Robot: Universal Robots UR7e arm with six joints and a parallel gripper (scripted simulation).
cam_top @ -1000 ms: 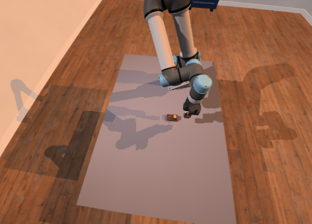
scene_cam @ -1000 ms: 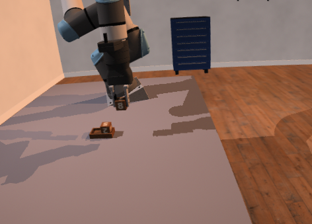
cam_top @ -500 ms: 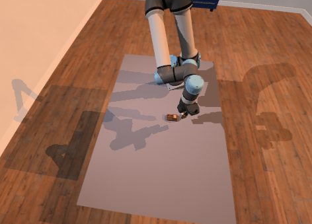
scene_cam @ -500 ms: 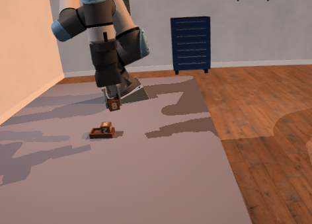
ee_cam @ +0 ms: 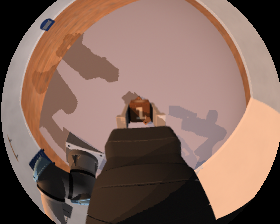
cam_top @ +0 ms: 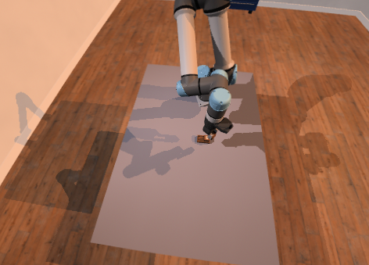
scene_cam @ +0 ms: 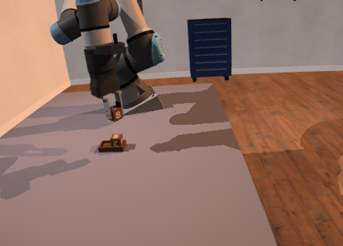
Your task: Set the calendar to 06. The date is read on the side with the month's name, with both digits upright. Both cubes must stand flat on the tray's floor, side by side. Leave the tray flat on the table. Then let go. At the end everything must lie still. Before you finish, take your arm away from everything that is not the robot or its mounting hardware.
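I have the claw (scene_cam: 113, 111) clamped at about mid-span on a small brown wooden cube (scene_cam: 117, 114), lifted off the grey counter (scene_cam: 174, 189); the face turned to the exterior camera reads as an 8, though at this size I would not swear to it. The low brown wooden tray (scene_cam: 112, 146) sits flat on the counter, below the claw and nearer the exterior camera, well apart from the carried cube. A second brown cube (scene_cam: 116, 140) stands in the tray's right half; its digit is too small to read. The tray's long axis runs left to right in that view, and the left slot looks vacant. As I judge it, the coming move is out over that slot, then down.
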